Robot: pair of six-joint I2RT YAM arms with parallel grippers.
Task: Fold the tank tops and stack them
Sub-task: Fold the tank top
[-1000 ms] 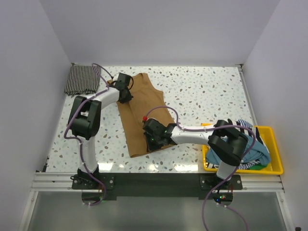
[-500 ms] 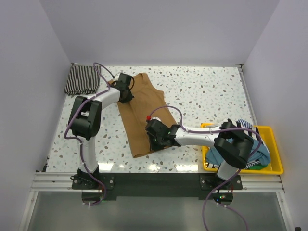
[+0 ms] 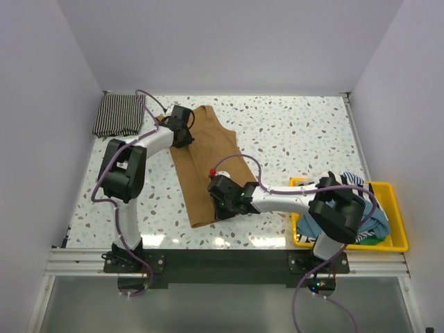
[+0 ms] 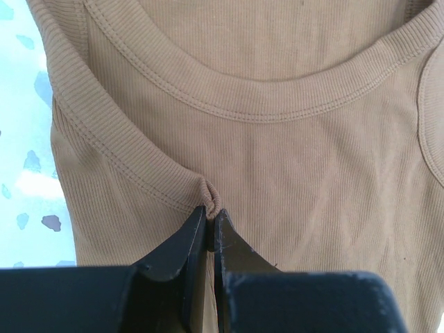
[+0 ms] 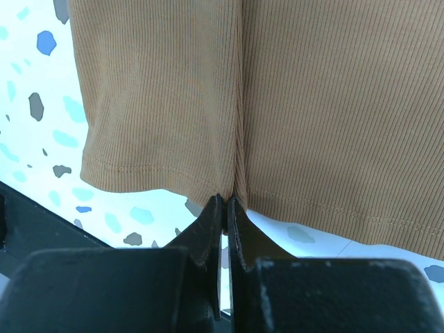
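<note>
**Both pairs of fingers clamped on the tan tank top**

The left fingers (image 4: pixel 189 241) are pressed together on a small pinch of the tan tank top (image 4: pixel 277 173), taken at a stitched edge band. The round neckline lies just beyond the fingertips. The right fingers (image 5: pixel 208 229) are also together. They nip the bottom hem of the same top at a place where a narrow crease runs up the cloth away from the tips.

In the top view the tan tank top (image 3: pixel 208 156) lies flat on the speckled counter (image 3: pixel 291 132). It stretches between the two pairs of fingers: the left fingers (image 3: pixel 182 128) are at its far, neck end and the right fingers (image 3: pixel 223 202) at its near hem. On the left of the right fingertips the hem ends at a corner of the cloth, and bare counter shows there.

Farther to the left of the left fingers, in the far corner of the counter, lies the striped tank top (image 3: pixel 118 114), folded into a small rectangle and well apart from the tan one. To the right of the right fingers, past the arm, stands a yellow bin (image 3: pixel 397 243) with other tops (image 3: pixel 371 211) heaped in it, some teal and some with broad stripes.
</note>
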